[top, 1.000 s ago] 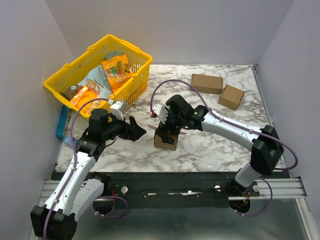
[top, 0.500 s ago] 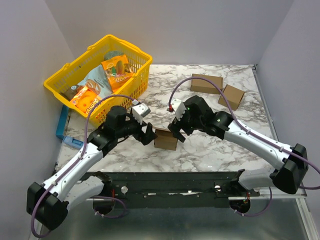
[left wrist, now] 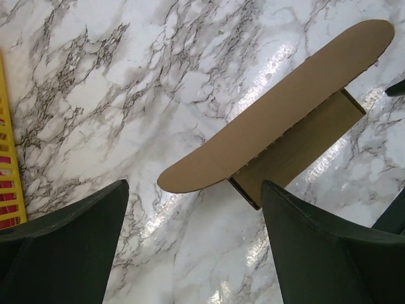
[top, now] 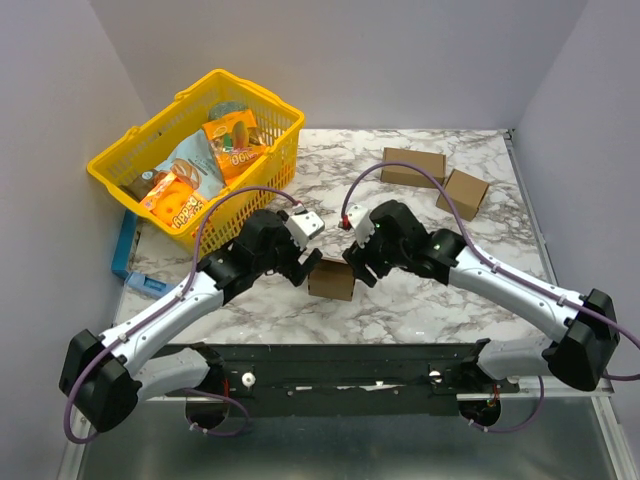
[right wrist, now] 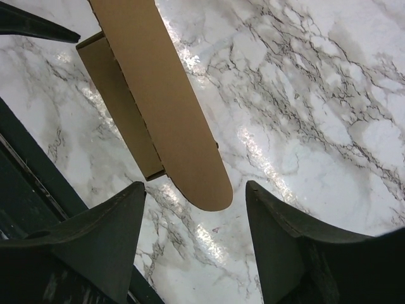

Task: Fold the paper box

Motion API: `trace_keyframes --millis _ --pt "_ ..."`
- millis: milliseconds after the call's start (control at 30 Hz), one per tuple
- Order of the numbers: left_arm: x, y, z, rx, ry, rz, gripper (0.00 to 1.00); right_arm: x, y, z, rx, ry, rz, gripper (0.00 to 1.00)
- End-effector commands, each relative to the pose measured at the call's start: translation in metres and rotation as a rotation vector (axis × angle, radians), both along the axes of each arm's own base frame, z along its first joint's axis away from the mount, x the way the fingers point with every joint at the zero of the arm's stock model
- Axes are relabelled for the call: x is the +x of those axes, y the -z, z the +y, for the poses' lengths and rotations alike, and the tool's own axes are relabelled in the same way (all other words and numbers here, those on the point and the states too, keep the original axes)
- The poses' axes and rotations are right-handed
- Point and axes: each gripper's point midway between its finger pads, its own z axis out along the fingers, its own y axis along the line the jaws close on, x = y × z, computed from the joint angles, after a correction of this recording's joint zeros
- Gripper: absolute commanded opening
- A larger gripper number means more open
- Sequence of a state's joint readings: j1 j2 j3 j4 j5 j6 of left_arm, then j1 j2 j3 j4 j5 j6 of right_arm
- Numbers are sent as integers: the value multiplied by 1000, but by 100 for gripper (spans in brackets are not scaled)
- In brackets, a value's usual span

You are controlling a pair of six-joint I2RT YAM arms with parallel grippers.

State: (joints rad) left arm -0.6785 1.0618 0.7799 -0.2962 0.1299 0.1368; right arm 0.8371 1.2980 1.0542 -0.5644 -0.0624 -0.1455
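The paper box (top: 331, 280) is a small brown cardboard box, partly folded, near the table's front middle. In the left wrist view its rounded flap (left wrist: 278, 107) sticks out over the marble above a standing wall. In the right wrist view the same kind of rounded flap (right wrist: 171, 107) hangs over a side wall. My left gripper (top: 306, 266) is open and empty just left of the box. My right gripper (top: 356, 268) is open and empty just right of it. In each wrist view the flap's tip lies just ahead of the open jaws.
A yellow basket (top: 272, 165) of snack packets stands at the back left. Two neat brown cardboard cuboids, one long (top: 412, 167) and one squarish (top: 463, 193), lie at the back right. A blue object (top: 124, 250) lies by the table's left edge.
My left gripper has moved right, up to the box's left side. My right gripper has come off the top of the box and now sits at its right side.
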Motion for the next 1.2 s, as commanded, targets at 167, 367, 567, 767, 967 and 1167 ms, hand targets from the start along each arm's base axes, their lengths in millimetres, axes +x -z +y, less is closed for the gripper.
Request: trace_keyframes --millis 167,367,567,767,967,1167 --pt "11 2 -3 67 -12 -7 72 7 5 -1 -19 32 -9 60" --pt "10 4 -5 58 -13 -2 59 9 11 -3 -43 45 2 51" --pt "9 8 -8 56 -5 16 44 9 12 -4 -50 51 5 32" --pt "5 13 -16 48 24 41 32 9 12 -3 -48 50 3 25" --pt "3 19 -22 30 13 82 16 15 13 -8 -84 87 -31 18" --pt "14 20 -19 26 -84 93 0 18 14 -8 -92 107 -47 10"
